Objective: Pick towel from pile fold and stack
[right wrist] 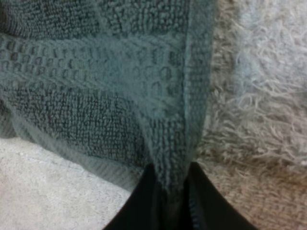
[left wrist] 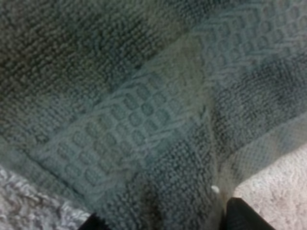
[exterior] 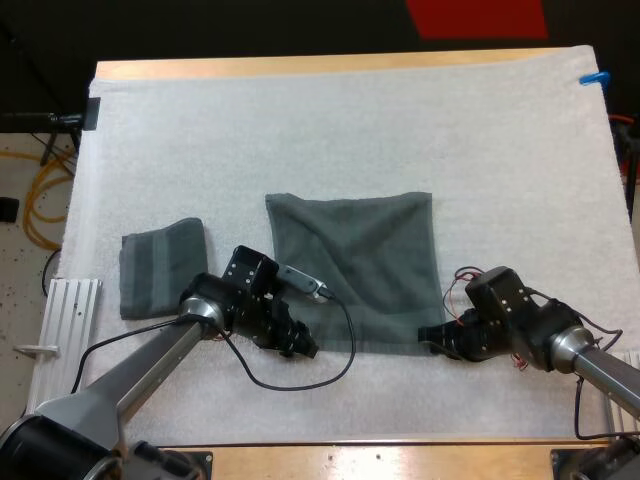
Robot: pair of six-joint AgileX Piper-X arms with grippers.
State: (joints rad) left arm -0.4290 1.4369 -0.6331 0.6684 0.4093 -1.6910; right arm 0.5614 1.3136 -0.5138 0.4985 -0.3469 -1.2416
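At its near-right corner, the spread towel (exterior: 355,262) sits clamped in my right gripper (exterior: 430,337)

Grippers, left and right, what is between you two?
The spread towel: its near edge runs from the left gripper to the right gripper, in the high view.

Illumination is even and comes from overhead. In the high view the white mat (exterior: 350,110) is bright without glare, and the arms (exterior: 150,370) cast faint, short shadows on it. Beyond the table (exterior: 300,68) the space is dark. Both wrist views are dimmer. The towel (exterior: 360,270) weave is soft in the left wrist view. In the right wrist view the near black fingers (right wrist: 139,201) are out of focus.
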